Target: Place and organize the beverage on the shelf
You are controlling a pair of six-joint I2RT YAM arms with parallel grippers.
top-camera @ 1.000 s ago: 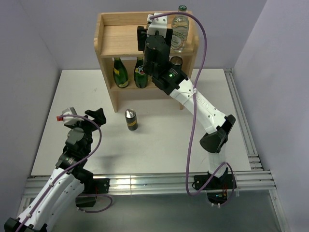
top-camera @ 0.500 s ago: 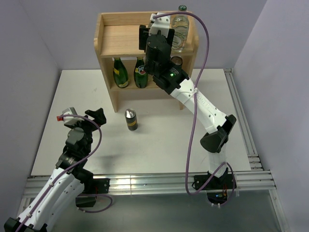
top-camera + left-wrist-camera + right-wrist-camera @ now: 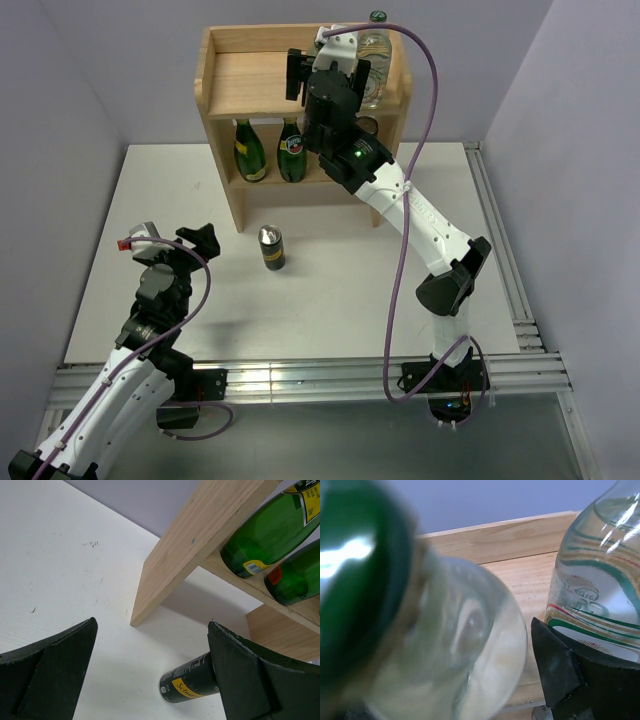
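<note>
The wooden shelf (image 3: 228,80) stands at the table's far side. Two dark green bottles (image 3: 249,152) (image 3: 291,152) and a dark can (image 3: 365,127) stand on its lower tier. One clear glass bottle with a green cap (image 3: 375,55) stands at the top board's right end. My right gripper (image 3: 325,75) is over the top board, opening around the second clear bottle (image 3: 450,650), green cap (image 3: 360,580) towards the camera, close beside the standing bottle (image 3: 600,580). A second dark can (image 3: 271,248) stands on the table. My left gripper (image 3: 165,242) is open and empty, left of it.
In the left wrist view the can (image 3: 187,682) lies beyond the open fingers (image 3: 245,675), with the shelf's side panel (image 3: 190,545) and the green bottles (image 3: 270,535) behind. A metal rail (image 3: 505,260) runs along the table's right edge. Purple walls close in the sides.
My right gripper has opened wider over the shelf's top board around the clear bottle. The left arm and the can on the table have not moved.
</note>
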